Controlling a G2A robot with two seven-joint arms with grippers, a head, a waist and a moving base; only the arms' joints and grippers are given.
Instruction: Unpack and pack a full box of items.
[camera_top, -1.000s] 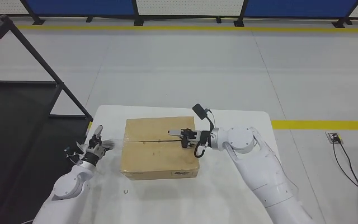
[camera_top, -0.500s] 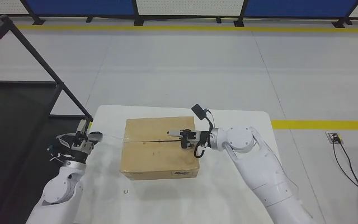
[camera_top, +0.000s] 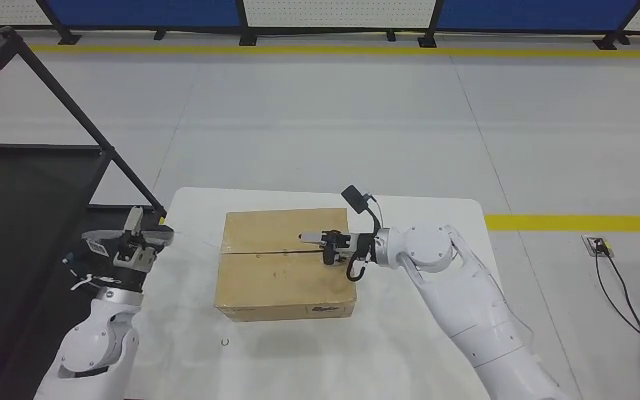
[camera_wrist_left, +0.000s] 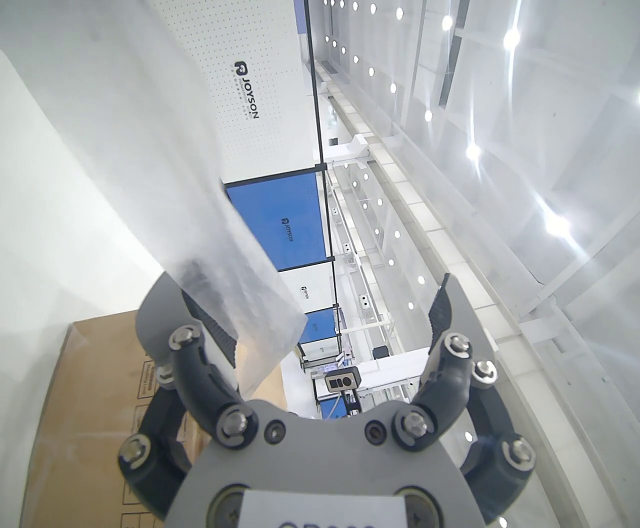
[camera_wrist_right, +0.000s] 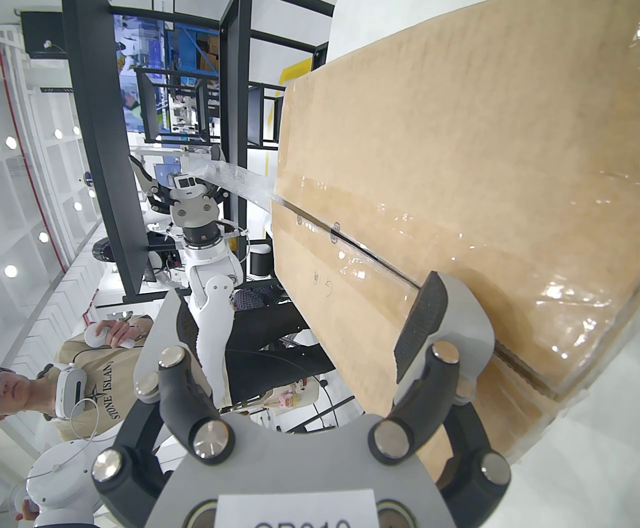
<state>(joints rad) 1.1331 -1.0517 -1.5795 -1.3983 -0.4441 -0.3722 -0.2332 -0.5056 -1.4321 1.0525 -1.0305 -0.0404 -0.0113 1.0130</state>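
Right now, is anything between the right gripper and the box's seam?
Yes: clear tape covers the seam of the box beside the right gripper; its far end is peeled up toward the left gripper.

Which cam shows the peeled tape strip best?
Right wrist view: the tape strip spans whole from the cardboard box seam to the left claw. Left wrist view shows its end close up, lying against one finger. Top view shows a faint line beside the box.
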